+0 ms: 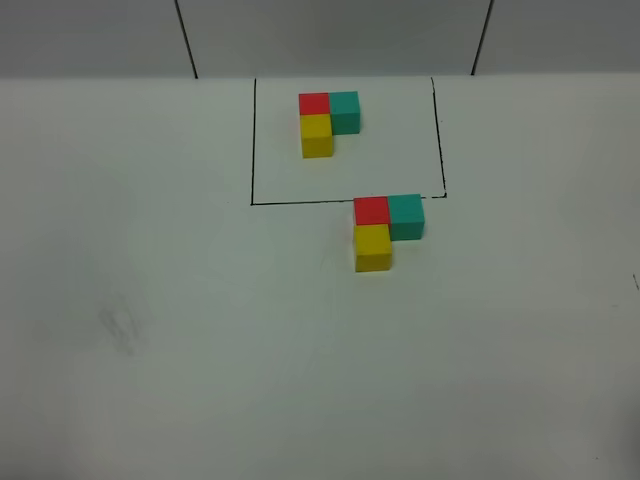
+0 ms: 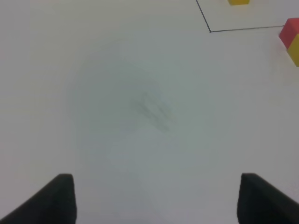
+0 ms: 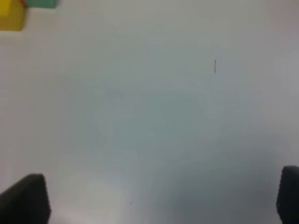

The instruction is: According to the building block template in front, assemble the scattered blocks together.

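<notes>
The building block template point(image 1: 328, 120) stands inside a black-outlined rectangle at the back: red corner, teal to its right, yellow in front. Just in front of that rectangle's near line, the red block point(image 1: 371, 211), teal block point(image 1: 406, 216) and yellow block point(image 1: 373, 247) touch each other in the same L. Neither arm shows in the high view. The left wrist view has my left gripper point(image 2: 159, 198) open over bare table, the red block point(image 2: 289, 30) and yellow block point(image 2: 295, 50) far off at the picture's edge. My right gripper point(image 3: 156, 196) is open and empty, with the yellow block point(image 3: 11, 16) and teal block point(image 3: 42, 3) far off.
The black outline point(image 1: 252, 150) marks the template's area on the white table. A faint grey smudge point(image 1: 120, 328) lies at the front left. A grey wall with dark seams point(image 1: 186, 40) closes the back.
</notes>
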